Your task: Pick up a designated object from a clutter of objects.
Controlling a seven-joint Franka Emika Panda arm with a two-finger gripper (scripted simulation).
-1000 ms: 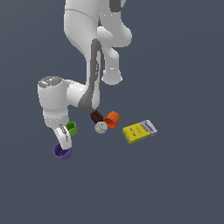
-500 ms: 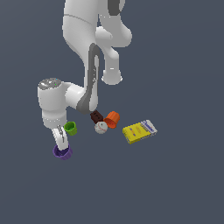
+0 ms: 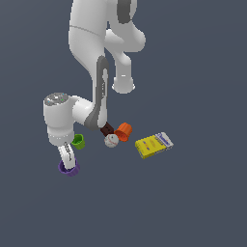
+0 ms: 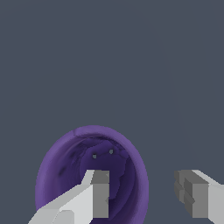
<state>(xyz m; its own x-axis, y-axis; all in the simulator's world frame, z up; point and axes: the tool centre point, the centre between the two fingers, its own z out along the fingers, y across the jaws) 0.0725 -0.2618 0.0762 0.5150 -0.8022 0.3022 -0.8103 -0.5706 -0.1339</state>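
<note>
Here, at the exterior view's left, the purple cup (image 3: 69, 168) stands apart from the clutter, with the gripper (image 3: 67, 157) right over it; the wrist view shows the fingers (image 4: 98, 192) spread apart, one inside the mouth and one outside the wall, seemingly to pinch the rim. Moving right, the green cup (image 3: 78, 141) sits near, then the block (image 3: 106, 129), baseball (image 3: 111, 140), orange cup (image 3: 123, 131) and yellow box (image 3: 153, 144), leaving bare floor around the purple cup for a straight lift.
</note>
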